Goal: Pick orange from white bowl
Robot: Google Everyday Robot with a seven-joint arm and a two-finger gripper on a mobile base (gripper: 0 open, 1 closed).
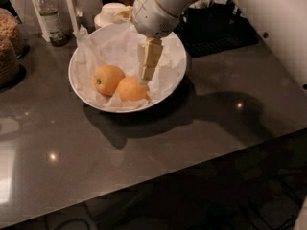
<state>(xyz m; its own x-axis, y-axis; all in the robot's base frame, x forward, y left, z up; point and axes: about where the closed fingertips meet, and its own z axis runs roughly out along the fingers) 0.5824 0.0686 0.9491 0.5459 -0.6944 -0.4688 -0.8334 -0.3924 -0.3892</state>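
The white bowl (175, 80) stands on the dark counter, lined with crumpled white paper (115, 44). Two oranges lie in its front half. The plain-skinned orange (131, 89) is the right one. The left orange (108, 79) has a small dark stem dimple. My gripper (146, 76) hangs down from the white wrist (153, 11) into the bowl. Its tip is at the upper right of the plain orange, close to or touching its skin. Nothing is lifted.
Small cream upturned bowls (112, 13) sit just behind the white bowl. A bottle (49, 18) and a white upright card (72, 8) stand at the back left, and a jar of cereal (8, 44) at the far left. A black tray (220, 28) is at the back right. The counter's front edge (201, 164) runs diagonally.
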